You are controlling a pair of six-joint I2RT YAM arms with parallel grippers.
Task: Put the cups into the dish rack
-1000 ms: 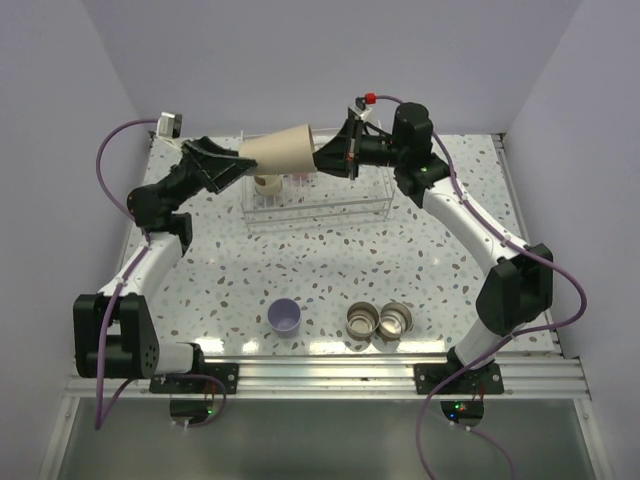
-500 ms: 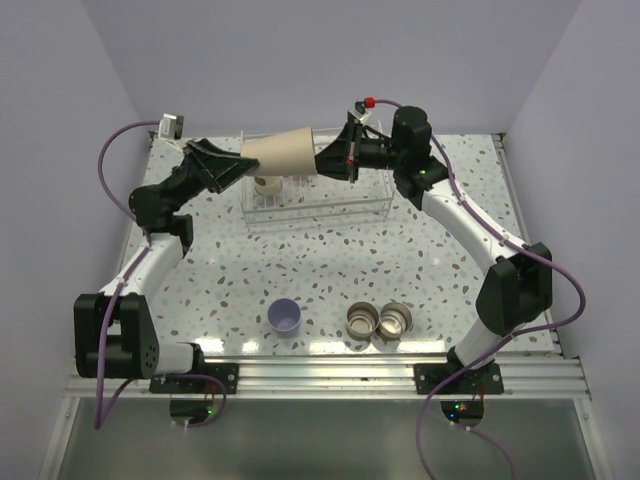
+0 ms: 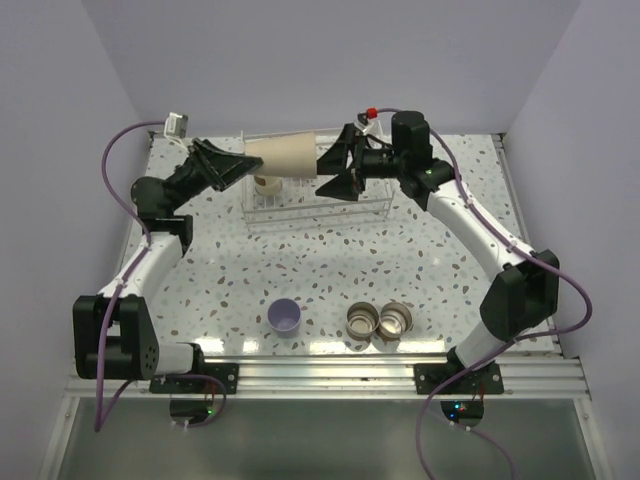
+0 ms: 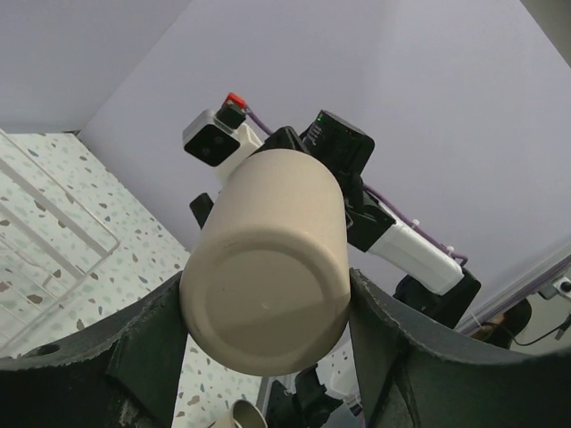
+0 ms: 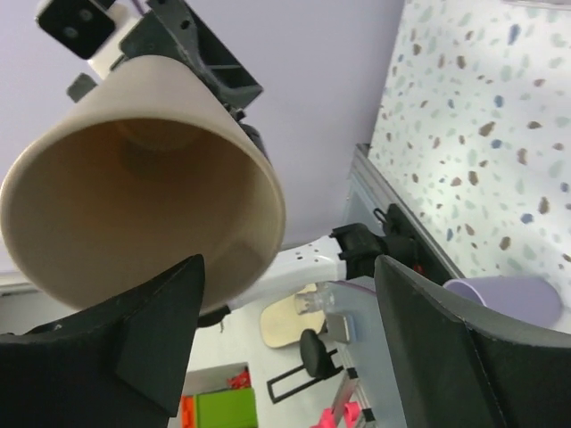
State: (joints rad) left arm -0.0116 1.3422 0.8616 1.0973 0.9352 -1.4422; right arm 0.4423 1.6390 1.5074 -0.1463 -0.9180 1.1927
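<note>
Over the far edge of the surface (image 3: 330, 270), left claw (image 3: 236, 165) grips the beige cup (image 3: 288, 156), right claw (image 3: 335, 170) open; next, likely, lowering it into the dish rack (image 3: 350, 212).

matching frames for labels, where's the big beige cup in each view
top external: beige cup upper middle, lying sideways in the air over the dish rack
left wrist: beige cup dead centre, flat base toward the camera
right wrist: beige cup upper left, open mouth toward the camera
shared landmark: the speckled table
</note>
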